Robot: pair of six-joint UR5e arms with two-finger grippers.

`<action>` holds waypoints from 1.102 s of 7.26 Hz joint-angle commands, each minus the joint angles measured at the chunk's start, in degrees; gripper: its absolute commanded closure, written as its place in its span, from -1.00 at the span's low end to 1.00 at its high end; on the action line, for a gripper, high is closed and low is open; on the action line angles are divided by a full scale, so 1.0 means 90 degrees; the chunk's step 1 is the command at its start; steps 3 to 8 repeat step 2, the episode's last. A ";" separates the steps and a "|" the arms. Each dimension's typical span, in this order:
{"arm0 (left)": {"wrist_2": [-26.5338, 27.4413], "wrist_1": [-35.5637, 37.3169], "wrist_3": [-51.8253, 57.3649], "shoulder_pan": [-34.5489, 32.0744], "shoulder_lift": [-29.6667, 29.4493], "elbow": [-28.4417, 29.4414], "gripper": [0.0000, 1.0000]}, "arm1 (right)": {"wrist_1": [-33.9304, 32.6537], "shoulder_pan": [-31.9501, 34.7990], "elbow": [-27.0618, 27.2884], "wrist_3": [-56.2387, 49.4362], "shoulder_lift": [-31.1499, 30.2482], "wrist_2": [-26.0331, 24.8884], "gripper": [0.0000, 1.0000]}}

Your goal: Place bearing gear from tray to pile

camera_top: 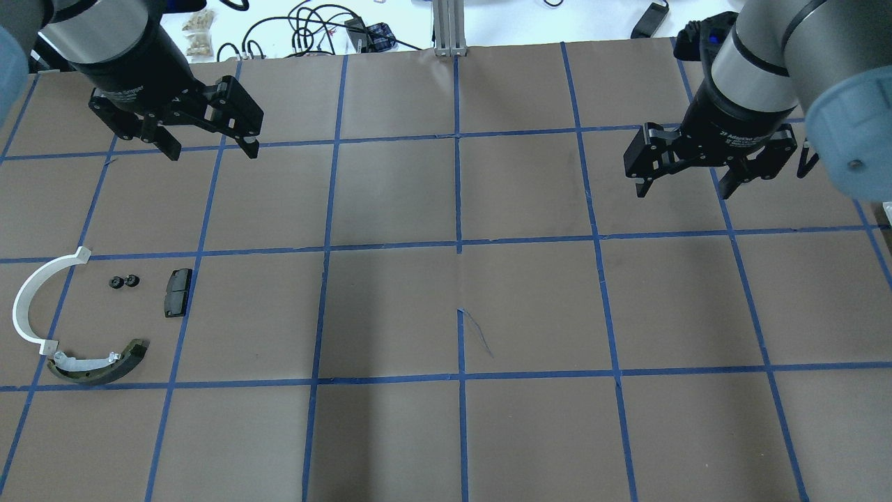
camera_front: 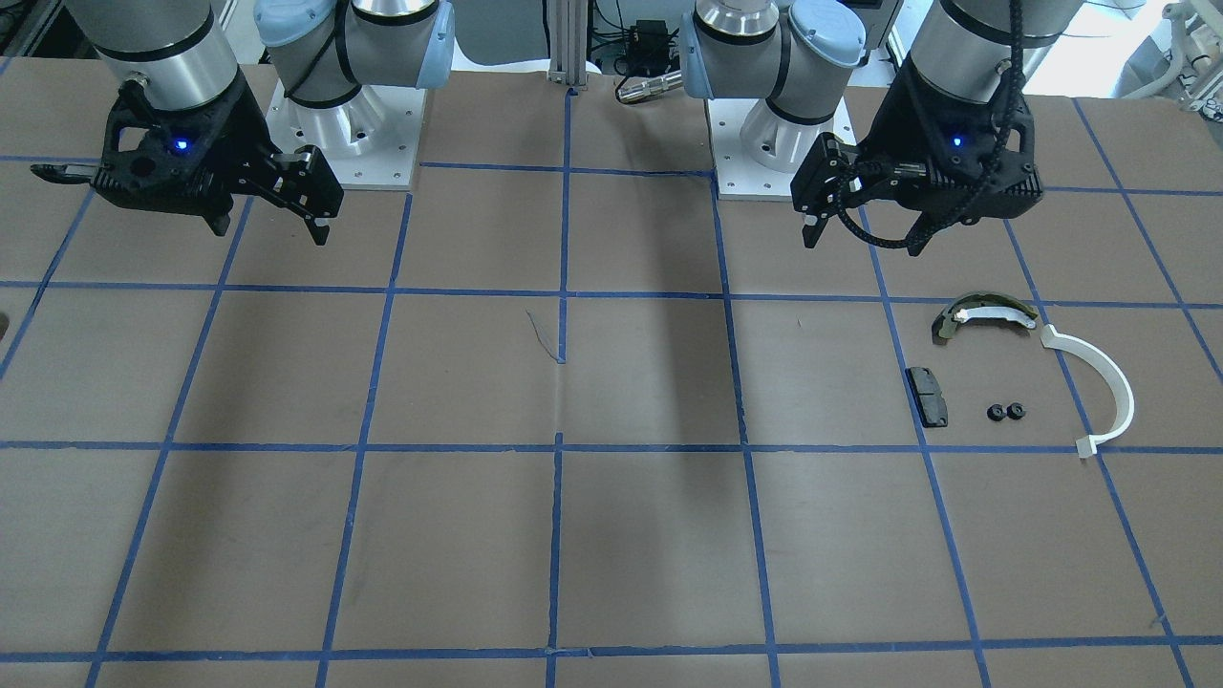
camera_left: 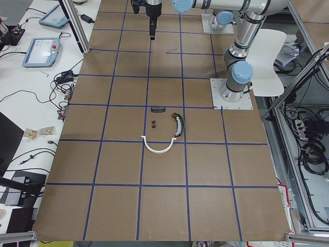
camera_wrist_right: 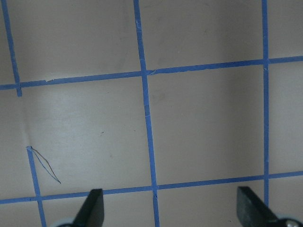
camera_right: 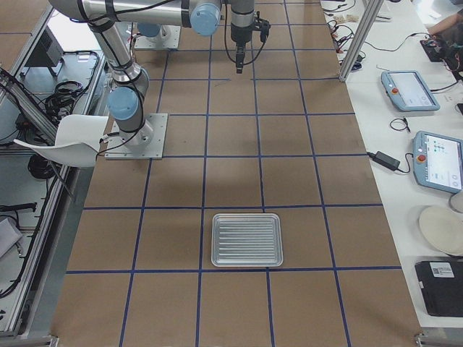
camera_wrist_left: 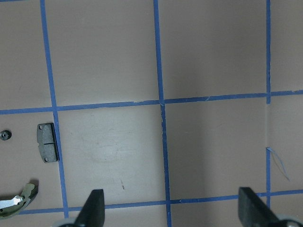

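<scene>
The pile lies on the brown table: a white curved arc (camera_top: 28, 300), an olive-and-white curved shoe (camera_top: 97, 366) and a flat black pad (camera_top: 178, 293). Two small black bearing gears (camera_top: 124, 282) lie side by side among these parts, also in the front-facing view (camera_front: 1005, 412). The silver ribbed tray (camera_right: 246, 239) shows only in the exterior right view and looks empty. My left gripper (camera_top: 212, 152) hangs open and empty above the table, beyond the pile. My right gripper (camera_top: 683, 192) hangs open and empty on the other side. Both wrist views show spread fingers with nothing between them.
Blue tape lines divide the brown table (camera_top: 460, 307) into squares. The left wrist view shows the black pad (camera_wrist_left: 46, 143), one gear at its left edge (camera_wrist_left: 4, 135) and the shoe's end (camera_wrist_left: 16, 202). Cables and tablets lie beyond the table's far edge.
</scene>
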 commanded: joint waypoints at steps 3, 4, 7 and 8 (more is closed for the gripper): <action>0.0007 0.0003 0.0015 -0.0008 0.0022 0.0001 -1.00 | 0.0004 0.0023 0.0006 0.0029 0.0022 0.0005 -1.00; 0.0007 0.0003 0.0015 -0.0008 0.0022 0.0001 -1.00 | 0.0004 0.0023 0.0006 0.0029 0.0022 0.0005 -1.00; 0.0007 0.0003 0.0015 -0.0008 0.0022 0.0001 -1.00 | 0.0004 0.0023 0.0006 0.0029 0.0022 0.0005 -1.00; 0.0007 0.0003 0.0015 -0.0008 0.0022 0.0001 -1.00 | 0.0004 0.0023 0.0006 0.0029 0.0022 0.0005 -1.00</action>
